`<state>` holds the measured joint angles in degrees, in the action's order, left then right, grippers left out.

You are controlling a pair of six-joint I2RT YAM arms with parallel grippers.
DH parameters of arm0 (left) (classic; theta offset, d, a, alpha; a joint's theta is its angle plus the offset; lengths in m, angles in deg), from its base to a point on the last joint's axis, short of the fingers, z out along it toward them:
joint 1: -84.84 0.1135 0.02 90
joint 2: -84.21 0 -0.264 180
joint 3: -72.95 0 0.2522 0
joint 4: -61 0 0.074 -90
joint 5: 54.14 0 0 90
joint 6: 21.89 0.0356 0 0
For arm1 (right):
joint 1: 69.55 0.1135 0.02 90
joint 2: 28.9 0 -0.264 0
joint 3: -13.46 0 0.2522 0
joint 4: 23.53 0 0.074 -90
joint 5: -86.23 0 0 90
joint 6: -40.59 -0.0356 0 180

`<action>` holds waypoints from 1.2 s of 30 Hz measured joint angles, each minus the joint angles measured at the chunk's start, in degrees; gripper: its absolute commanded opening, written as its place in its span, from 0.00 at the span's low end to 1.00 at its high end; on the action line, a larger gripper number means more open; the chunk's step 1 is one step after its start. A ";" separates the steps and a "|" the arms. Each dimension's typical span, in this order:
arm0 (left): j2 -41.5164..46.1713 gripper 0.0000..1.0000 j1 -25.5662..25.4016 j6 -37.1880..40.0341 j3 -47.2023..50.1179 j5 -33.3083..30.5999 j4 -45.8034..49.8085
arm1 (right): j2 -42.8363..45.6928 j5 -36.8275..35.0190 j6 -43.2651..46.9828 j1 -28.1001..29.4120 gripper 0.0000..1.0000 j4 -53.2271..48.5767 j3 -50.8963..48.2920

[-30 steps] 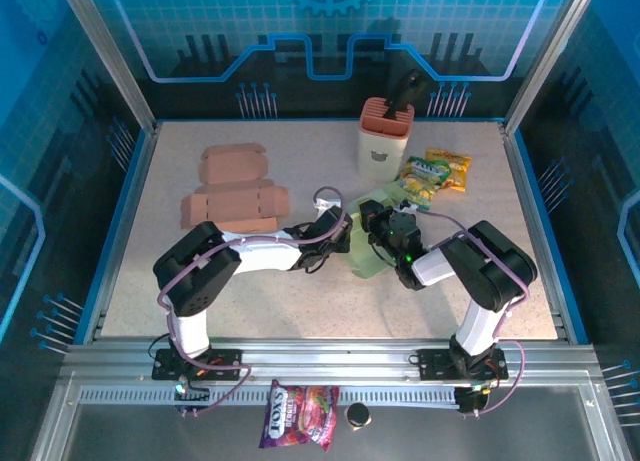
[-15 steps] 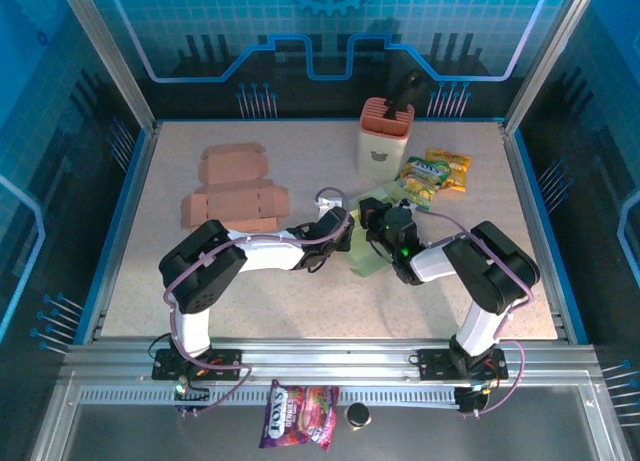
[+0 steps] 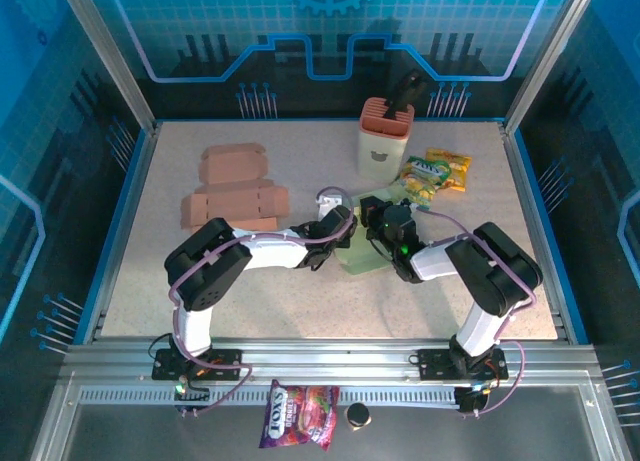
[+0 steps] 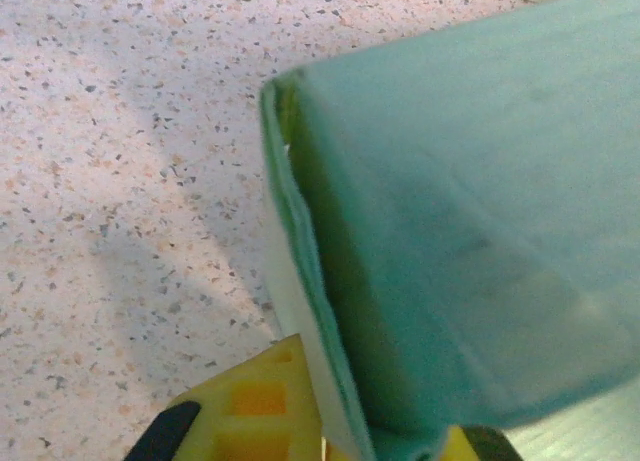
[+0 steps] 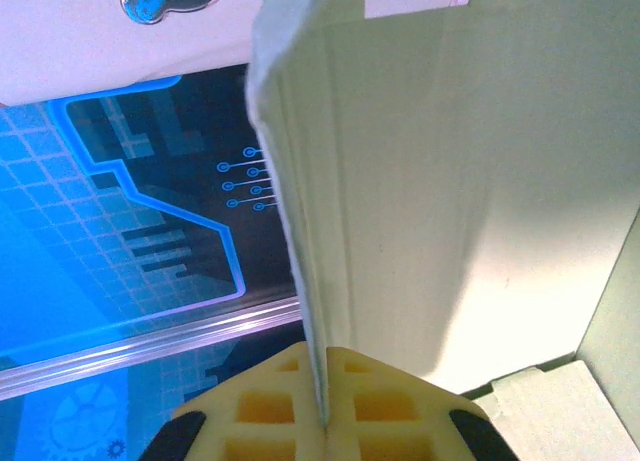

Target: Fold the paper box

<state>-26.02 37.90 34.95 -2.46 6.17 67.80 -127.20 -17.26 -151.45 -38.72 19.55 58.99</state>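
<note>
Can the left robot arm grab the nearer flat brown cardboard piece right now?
Probably not yet. The left pincer is clamped on the pale green paper box, so it would need to let go first. The nearer flat brown cardboard piece lies close by.

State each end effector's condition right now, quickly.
Left end effector: closed on the green paper box, at its edge.
Right end effector: closed on a panel of that box.

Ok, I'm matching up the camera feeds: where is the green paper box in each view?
Top external: green paper box mid-table, just right of centre.
Left wrist: fills the right half, green, edge-on.
Right wrist: pale panel rising through the middle and right.
Shared landmark: blue circuit-pattern wall, top external and right wrist.
</note>
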 measured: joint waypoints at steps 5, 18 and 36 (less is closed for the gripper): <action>-0.52 0.00 0.28 -0.13 -0.63 -0.57 0.17 | 1.66 1.66 -0.48 0.28 0.28 -3.65 0.13; -0.35 0.00 1.25 0.44 -2.19 0.68 2.25 | 19.67 8.00 7.74 -3.10 0.83 -37.46 8.33; 6.14 0.00 10.69 -3.34 -11.45 21.59 31.76 | 29.16 17.03 41.35 -18.80 0.75 -80.65 28.63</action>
<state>-19.88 48.59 31.60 -13.91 27.76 99.56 -98.04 -0.24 -110.10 -57.51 -61.11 87.62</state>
